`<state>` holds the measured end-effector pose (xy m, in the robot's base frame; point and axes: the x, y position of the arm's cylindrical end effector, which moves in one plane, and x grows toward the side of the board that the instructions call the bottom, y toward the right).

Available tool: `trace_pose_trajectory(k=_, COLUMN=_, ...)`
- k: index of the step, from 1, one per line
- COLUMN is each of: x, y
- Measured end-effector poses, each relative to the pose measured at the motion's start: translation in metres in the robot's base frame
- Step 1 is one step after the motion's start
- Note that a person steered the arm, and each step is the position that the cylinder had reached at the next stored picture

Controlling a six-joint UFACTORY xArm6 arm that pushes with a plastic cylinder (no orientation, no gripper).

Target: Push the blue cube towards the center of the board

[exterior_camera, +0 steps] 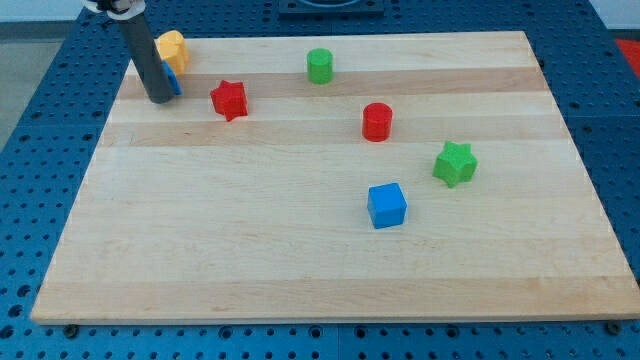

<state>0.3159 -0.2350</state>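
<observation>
The blue cube (387, 205) sits on the wooden board (250, 240), right of the middle and a little toward the view's bottom. My tip (159, 98) rests near the board's top left corner, far to the left of the cube. A small blue block (174, 82) is mostly hidden right behind the rod, its shape unclear. A yellow block (172, 48) lies just above it.
A red star (229, 99) lies right of my tip. A green cylinder (320, 65) stands near the top edge. A red cylinder (377, 121) is above the blue cube. A green star (455, 163) is to the cube's upper right.
</observation>
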Motion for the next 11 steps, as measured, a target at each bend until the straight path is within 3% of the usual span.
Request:
trace_pose_trajectory(k=4, x=-0.015, y=0.000)
trace_pose_trajectory(k=5, x=0.050, y=0.016)
trace_pose_trajectory(k=6, x=0.134, y=0.075)
trace_pose_trajectory(k=8, x=0.300, y=0.250)
trace_pose_trajectory(k=9, x=0.290, y=0.310)
trace_pose_trajectory(k=11, x=0.203, y=0.297)
